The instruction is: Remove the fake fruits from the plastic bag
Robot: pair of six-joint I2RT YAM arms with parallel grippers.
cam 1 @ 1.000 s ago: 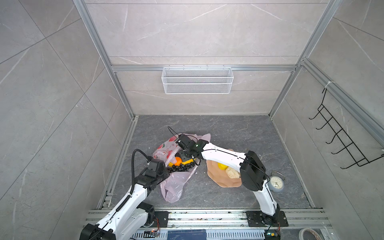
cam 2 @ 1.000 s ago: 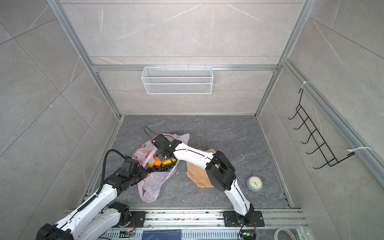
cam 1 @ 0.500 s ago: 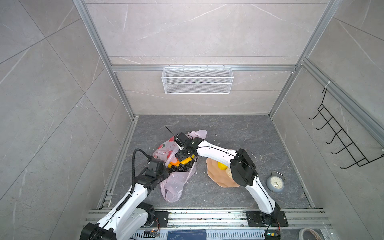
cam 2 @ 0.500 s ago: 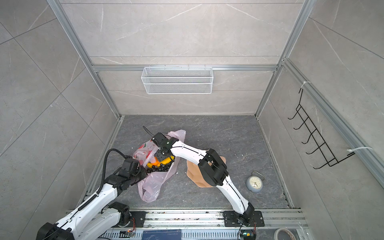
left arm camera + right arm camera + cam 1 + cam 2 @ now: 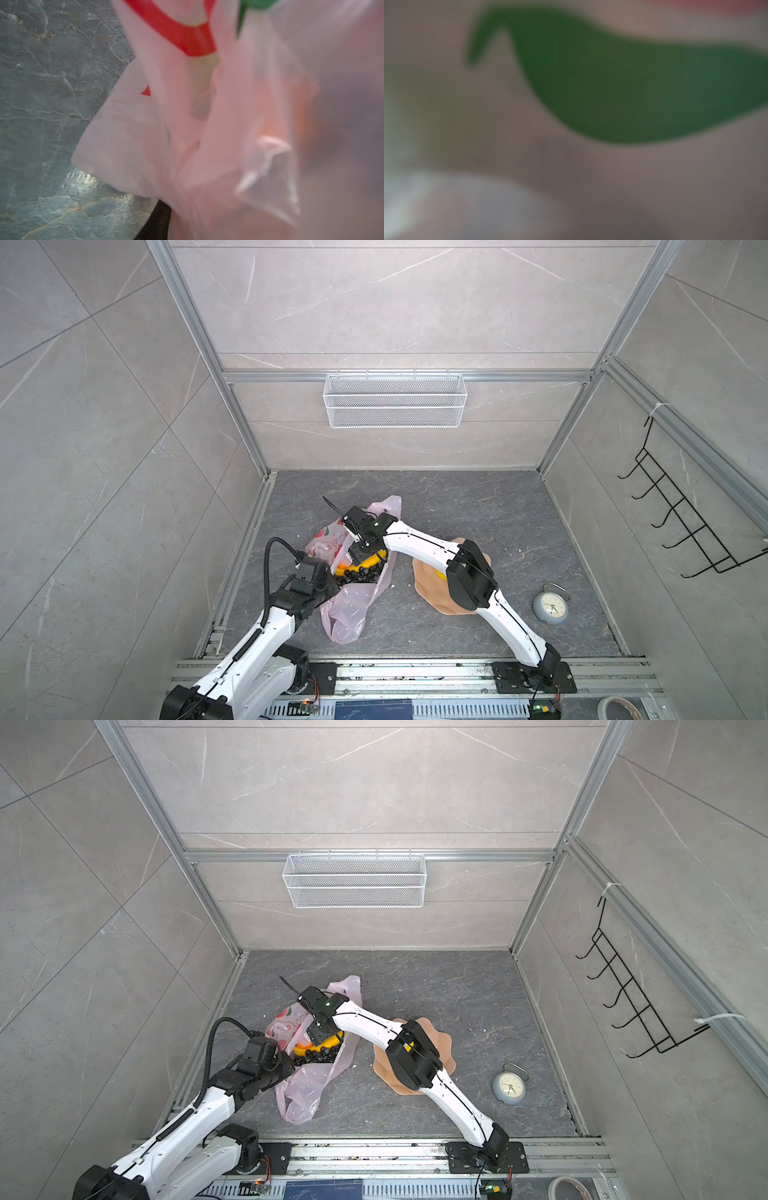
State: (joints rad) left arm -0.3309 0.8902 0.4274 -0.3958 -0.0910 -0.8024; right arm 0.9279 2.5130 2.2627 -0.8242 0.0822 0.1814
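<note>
L gripper (image 5: 332, 589) seems clamped on thin crinkly plastic bag (image 5: 349, 614); R gripper (image 5: 359, 551): can't tell.

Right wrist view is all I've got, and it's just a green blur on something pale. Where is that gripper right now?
Observer: In both top views the right gripper is down in the open mouth of the plastic bag, right over the yellow banana.
Operator: Anything else in the bag there?
Observer: A dark grape bunch lies against the banana, on the side nearer the robot's base.
Operator: Is the other arm helping?
Observer: The left gripper sits at the bag's near edge. Its wrist view shows the plastic gathered into tight folds close to the camera, so it seems to be holding the bag.
</note>
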